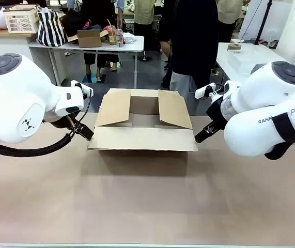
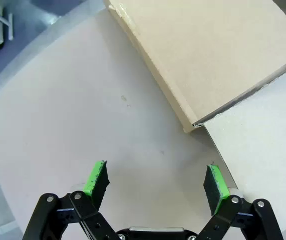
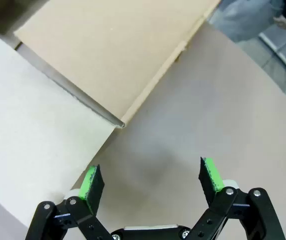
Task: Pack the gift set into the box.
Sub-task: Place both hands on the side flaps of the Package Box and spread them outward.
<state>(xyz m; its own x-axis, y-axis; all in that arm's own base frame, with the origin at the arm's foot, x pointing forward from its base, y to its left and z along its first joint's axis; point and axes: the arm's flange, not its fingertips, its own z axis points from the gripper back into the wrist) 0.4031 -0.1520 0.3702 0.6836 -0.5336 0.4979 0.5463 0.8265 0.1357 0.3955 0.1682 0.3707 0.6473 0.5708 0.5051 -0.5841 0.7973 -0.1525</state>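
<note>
Box (image 1: 143, 138): parked mid-table toward the far side, all four flaps spread open, near flap lying flat toward the robot, probably to leave the mouth free for loading. Left gripper (image 2: 155, 180): poised low over the table (image 1: 147, 206) just beside the near left corner, green pads wide apart, nothing between. Right gripper (image 3: 150, 177): mirrored at the near right corner, pads likewise spread and empty. Likely stationed so to steady the carton or press the flaps. Person (image 1: 188, 41): standing at the far side behind the carton. Gift set: judged not yet packed, only bare cardboard visible in the opening.
</note>
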